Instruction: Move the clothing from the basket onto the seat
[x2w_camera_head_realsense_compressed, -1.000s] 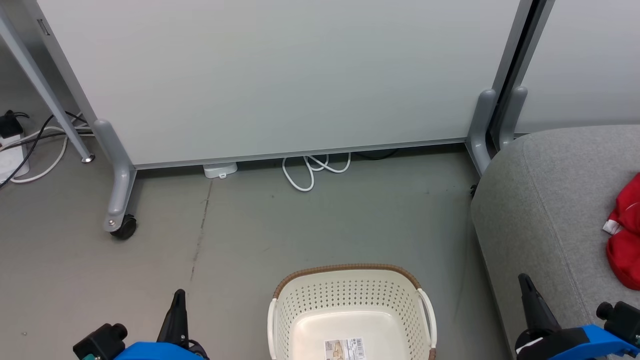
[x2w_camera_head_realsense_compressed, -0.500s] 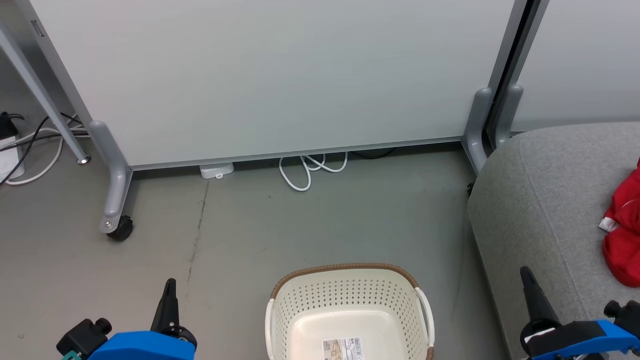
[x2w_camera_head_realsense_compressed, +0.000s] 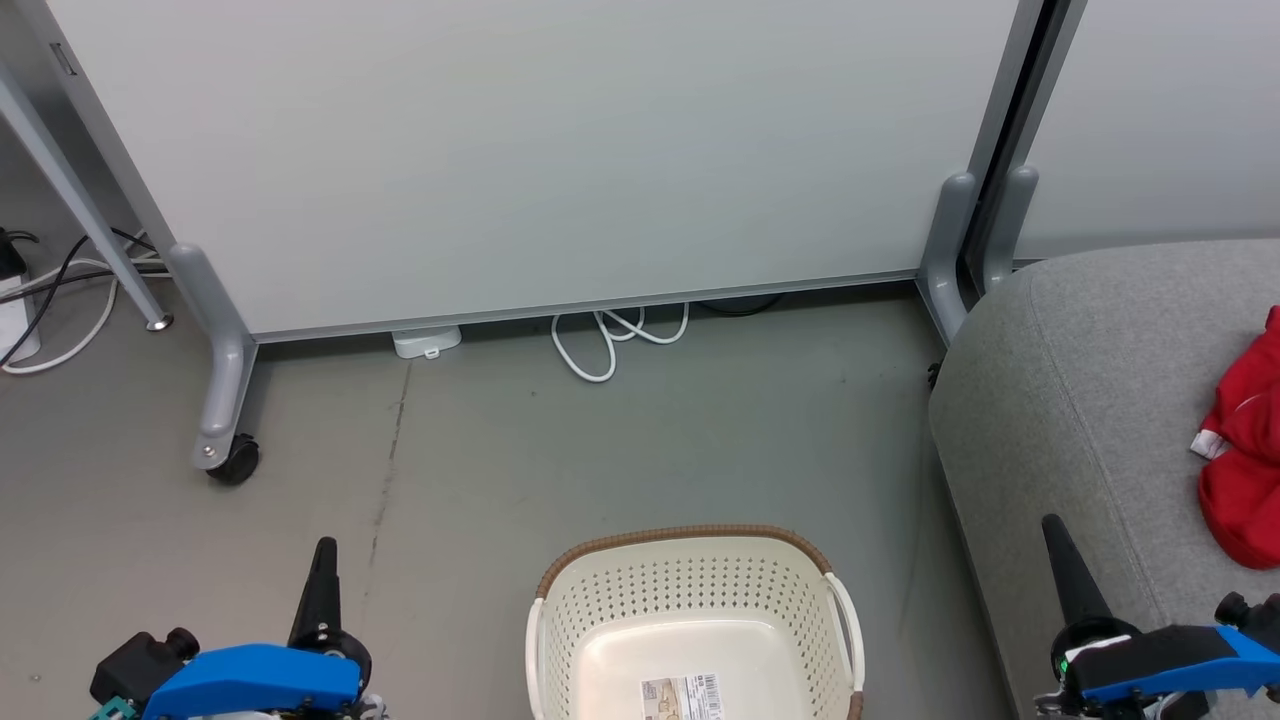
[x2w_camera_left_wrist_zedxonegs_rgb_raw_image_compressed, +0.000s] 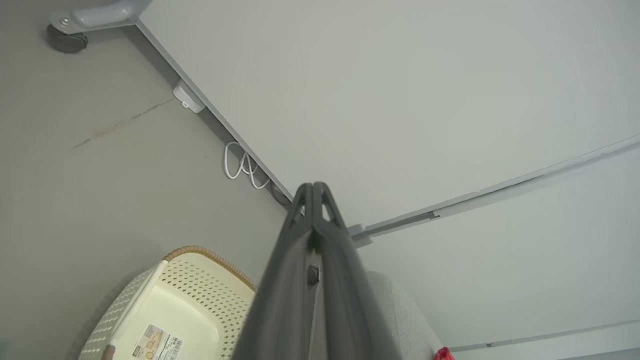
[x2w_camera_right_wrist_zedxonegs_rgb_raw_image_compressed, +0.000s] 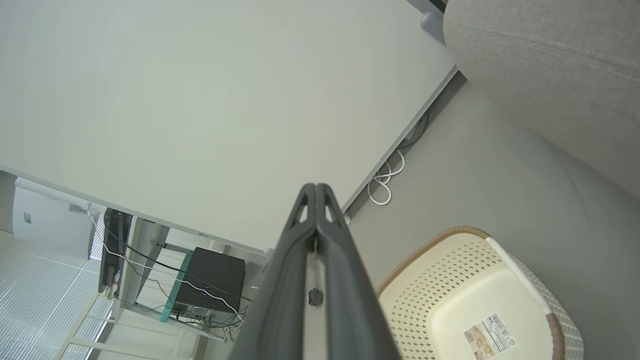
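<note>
The cream basket (x2w_camera_head_realsense_compressed: 690, 585) with its brown rim stands on the floor at the bottom middle; its inside shows a bare bottom with a label. It also appears in the left wrist view (x2w_camera_left_wrist_zedxonegs_rgb_raw_image_compressed: 200, 290) and the right wrist view (x2w_camera_right_wrist_zedxonegs_rgb_raw_image_compressed: 450, 280). Red clothing (x2w_camera_head_realsense_compressed: 1245, 470) lies on the grey seat (x2w_camera_head_realsense_compressed: 1080, 400) at the right edge. A red scrap of clothing (x2w_camera_left_wrist_zedxonegs_rgb_raw_image_compressed: 442, 354) peeks beside the seat (x2w_camera_left_wrist_zedxonegs_rgb_raw_image_compressed: 400, 310). My left gripper (x2w_camera_head_realsense_compressed: 323, 555) is shut and holds nothing, left of the basket. My right gripper (x2w_camera_head_realsense_compressed: 1055, 535) is shut and holds nothing, over the seat's front edge.
A large pale partition panel (x2w_camera_head_realsense_compressed: 540, 150) on grey wheeled feet (x2w_camera_head_realsense_compressed: 225, 400) closes off the back. A white cable loop (x2w_camera_head_realsense_compressed: 610, 340) and a small white box (x2w_camera_head_realsense_compressed: 427, 341) lie at its base. More cables (x2w_camera_head_realsense_compressed: 50, 300) trail at the far left.
The head view has shifted slightly, so the scene slides left. Both grippers stay shut; the left one sits further left in the picture, the right one a little higher.
</note>
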